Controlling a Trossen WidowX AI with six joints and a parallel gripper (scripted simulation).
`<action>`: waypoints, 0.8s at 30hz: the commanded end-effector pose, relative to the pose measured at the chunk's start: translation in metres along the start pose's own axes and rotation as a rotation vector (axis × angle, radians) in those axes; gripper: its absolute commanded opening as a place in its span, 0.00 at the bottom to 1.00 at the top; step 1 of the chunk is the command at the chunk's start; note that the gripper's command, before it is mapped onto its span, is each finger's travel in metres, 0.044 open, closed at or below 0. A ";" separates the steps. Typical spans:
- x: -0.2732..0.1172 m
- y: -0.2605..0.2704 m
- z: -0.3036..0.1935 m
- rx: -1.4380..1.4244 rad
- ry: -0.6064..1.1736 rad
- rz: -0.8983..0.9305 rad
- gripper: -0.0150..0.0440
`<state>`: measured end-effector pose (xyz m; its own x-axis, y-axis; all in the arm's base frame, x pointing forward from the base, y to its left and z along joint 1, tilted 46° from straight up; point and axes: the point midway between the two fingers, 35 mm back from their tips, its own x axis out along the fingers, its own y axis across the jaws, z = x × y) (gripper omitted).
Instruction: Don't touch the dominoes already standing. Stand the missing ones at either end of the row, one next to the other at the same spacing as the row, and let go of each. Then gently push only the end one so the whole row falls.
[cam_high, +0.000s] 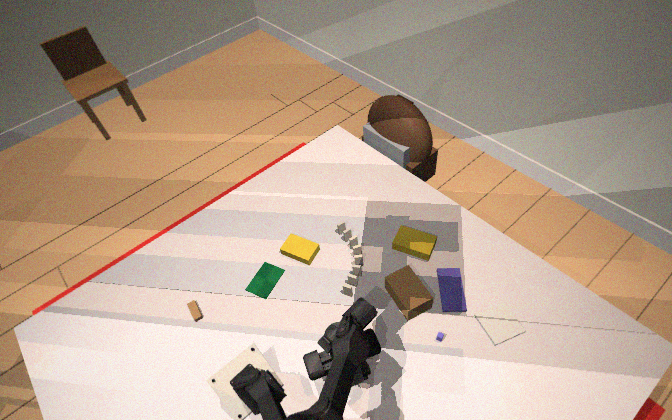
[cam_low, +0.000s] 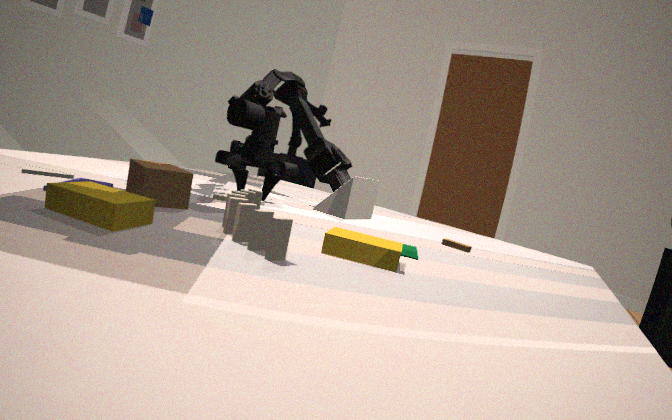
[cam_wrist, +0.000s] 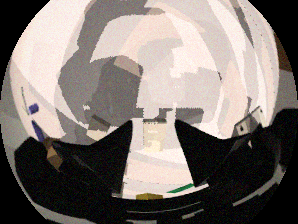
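Observation:
Several grey dominoes (cam_high: 358, 260) (cam_low: 251, 223) stand in a curved row on the table. My gripper (cam_low: 253, 192) (cam_wrist: 154, 123) is part-way open and points down, beyond the far end of the row in the exterior view. A pale domino (cam_wrist: 153, 137) is between its fingertips in the wrist view, with a gap on each side, so it is not gripped. Whether it stands on the table is hard to tell. The arm hides the fingertips in the top view.
A yellow block (cam_high: 299, 248) (cam_low: 362, 248) and a green tile (cam_high: 265, 280) lie on one side of the row. Another yellow block (cam_high: 414, 243) (cam_low: 100, 205), a brown box (cam_high: 408, 291) (cam_low: 159, 184) and a blue block (cam_high: 451, 290) lie on the other. A small brown block (cam_high: 195, 310) is farther off.

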<state>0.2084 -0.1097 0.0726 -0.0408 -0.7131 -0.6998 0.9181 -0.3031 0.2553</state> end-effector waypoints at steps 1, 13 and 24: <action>0.000 0.000 0.000 -0.006 -0.003 0.001 0.63; 0.000 0.000 0.000 -0.006 -0.003 0.001 0.49; -0.002 0.000 0.000 -0.006 -0.003 0.000 0.44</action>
<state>0.2084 -0.1097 0.0726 -0.0408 -0.7132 -0.6998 0.9182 -0.3030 0.2552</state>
